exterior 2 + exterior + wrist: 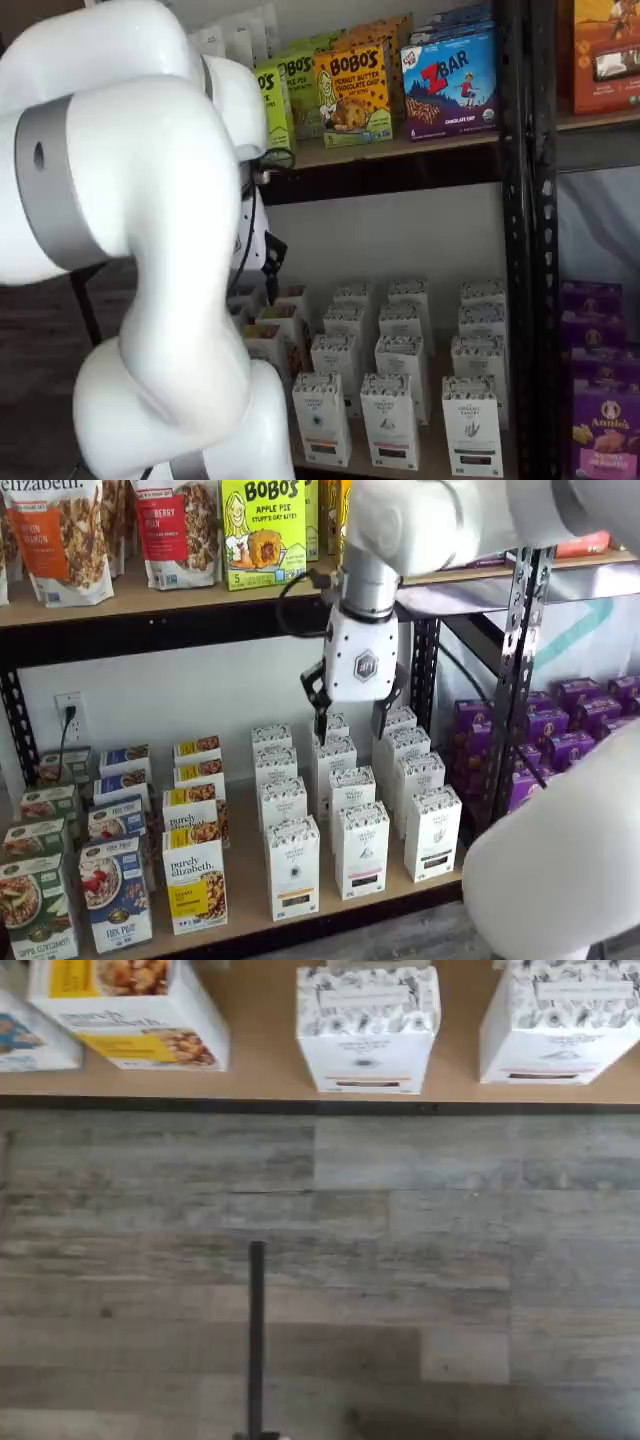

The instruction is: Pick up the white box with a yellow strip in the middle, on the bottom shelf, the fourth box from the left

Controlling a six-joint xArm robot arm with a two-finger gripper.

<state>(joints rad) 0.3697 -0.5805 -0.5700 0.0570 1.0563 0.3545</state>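
The white box [292, 868] stands at the front of the bottom shelf [245, 905], just right of the "purely elizabeth" box [194, 883]. It is a tall white carton with a speckled top and a dark label band low down. It also shows in a shelf view [322, 418] and in the wrist view [367, 1032], at the shelf's front edge [260, 1075]. My gripper [352, 720] hangs above the floor in front of the shelf, well above and in front of the target. Its two black fingers stand apart with nothing between them. In a shelf view the arm [150, 250] hides most of the gripper.
More white boxes [361, 850] [433, 832] stand in rows to the right. Cereal boxes [116, 892] stand to the left. The upper shelf holds a Bobo's box [262, 530]. A black upright [518, 670] and purple boxes [570, 725] stand on the right. Grey plank floor [400, 1260] lies below.
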